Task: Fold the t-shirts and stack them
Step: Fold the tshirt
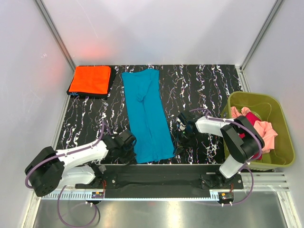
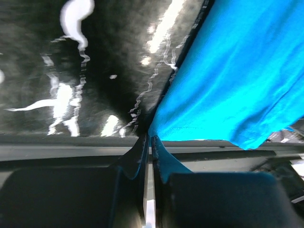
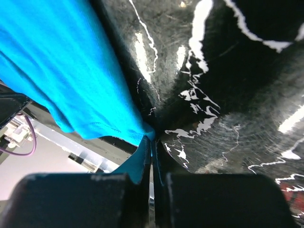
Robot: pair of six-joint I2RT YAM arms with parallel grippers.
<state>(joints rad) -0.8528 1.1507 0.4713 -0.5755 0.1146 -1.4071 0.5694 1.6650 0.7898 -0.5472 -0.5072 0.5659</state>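
The left claw (image 1: 125,142) and the right claw (image 1: 182,135), seen from above, were both low at the near end of a long teal-blue soft cloth t-shirt (image 1: 146,111), one at each bottom corner. The shirt lay flat as a narrow strip on the black marbled table (image 1: 204,80). A bright orange folded t-shirt (image 1: 91,80) sat at the far left, and the pink and red shirts (image 1: 259,126) lay in the olive-green plastic bin (image 1: 281,137).

In the left wrist view, the left claw (image 2: 148,140) was clenched on one hem corner of the teal-blue cloth (image 2: 237,76).

In the right wrist view, the right claw (image 3: 151,142) was pinched on the other hem corner (image 3: 61,71).

I judged the cloth light and limp, so it would sag between the two grips. The hem corners seemed the good places to hold it.
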